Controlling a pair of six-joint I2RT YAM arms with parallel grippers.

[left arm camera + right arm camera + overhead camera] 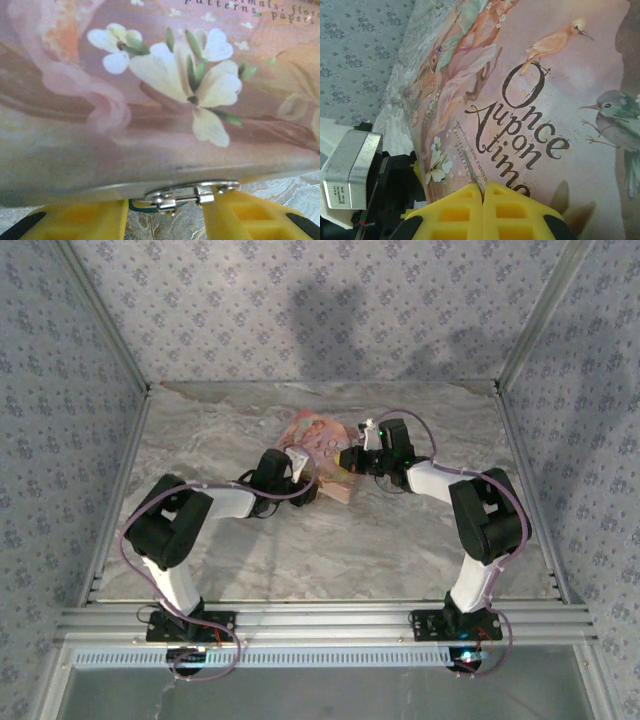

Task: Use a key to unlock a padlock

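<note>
Silver key (472,175) is sitting pinched in right hand (482,192); aim across box lid, not at padlock (162,202) between spread left hand (165,220).

Cannot read most print on pink box (160,125) from left wrist, blurred at close range, cropped at top and both sides; see just a teal sliver (134,205) under silvery latch (184,194), too little to identify; lose fingers (85,219) of left end effector (167,207) past bottom edge; from right wrist, see merely the thin tip of key (474,177), remainder buried between pressed-together fingers (452,212) of right end effector (483,192); overhead, cannot resolve latch, too small.
</note>
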